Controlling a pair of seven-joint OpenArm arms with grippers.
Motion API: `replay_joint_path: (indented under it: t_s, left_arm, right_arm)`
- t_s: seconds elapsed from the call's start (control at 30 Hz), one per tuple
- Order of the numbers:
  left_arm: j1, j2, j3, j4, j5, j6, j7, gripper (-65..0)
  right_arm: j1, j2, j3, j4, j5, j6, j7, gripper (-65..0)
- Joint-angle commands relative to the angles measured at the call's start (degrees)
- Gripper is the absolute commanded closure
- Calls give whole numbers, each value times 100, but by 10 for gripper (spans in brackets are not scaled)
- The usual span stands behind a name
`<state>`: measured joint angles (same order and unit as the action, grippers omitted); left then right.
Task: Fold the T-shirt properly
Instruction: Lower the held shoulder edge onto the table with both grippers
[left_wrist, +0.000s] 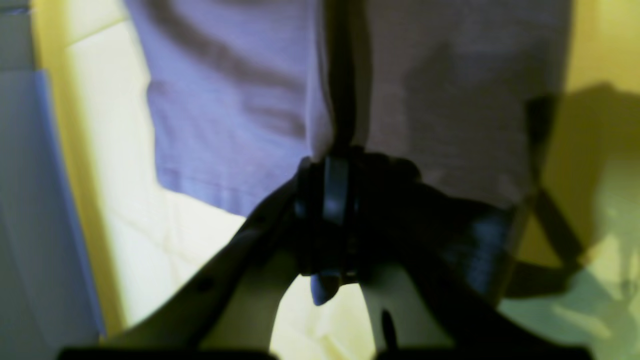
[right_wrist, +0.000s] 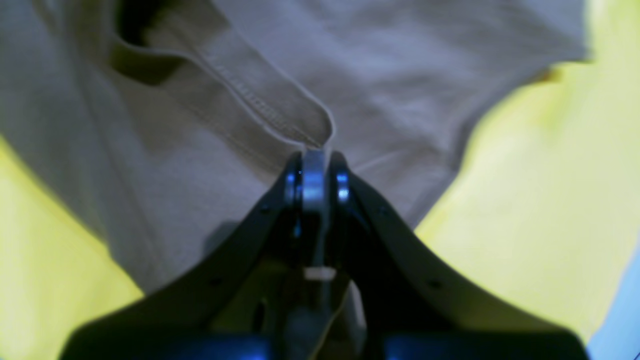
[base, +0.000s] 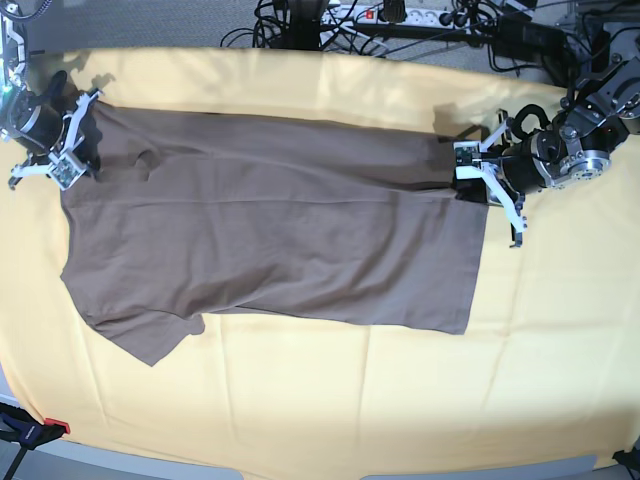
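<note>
Yellow cloth (base: 300, 400): covers the table. T-shirt (base: 280, 240): spread lengthwise, far edge partly folded; uneven pulls could skew the fold or drag it. Right gripper (right_wrist: 315, 165) pinches the left shoulder, left gripper (left_wrist: 334, 172) the right hem; thin fabric may slip.

The left wrist view is soft and out of focus, so you can't read the T-shirt (right_wrist: 400, 90) weave or stitching clearly there. In the left wrist view the left gripper (left_wrist: 332, 165) is a dark silhouette; its fingertips are lost in shadow. The yellow cloth (base: 330, 400) runs off the base view's edges.
</note>
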<state>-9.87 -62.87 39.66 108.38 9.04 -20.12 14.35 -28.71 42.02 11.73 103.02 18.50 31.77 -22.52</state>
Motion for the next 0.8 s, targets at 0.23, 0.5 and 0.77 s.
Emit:
replay_joint_path:
  t_s: [0.23,0.5,0.77]
  left_arm:
    - [-63,-109,-72,63,-4,68,-50,0]
    - [-63,-109,-72,63,15,66,-52,0]
    - [-63,-107,-72,63,17,70,-55,0]
  right_arm:
    - [308,-138,-133,61,-179,-92,90,0]
    - [446,-133,-365,61,-590,-330,92,0]
    - [461,-122,-400,61,-590,-953,92,0]
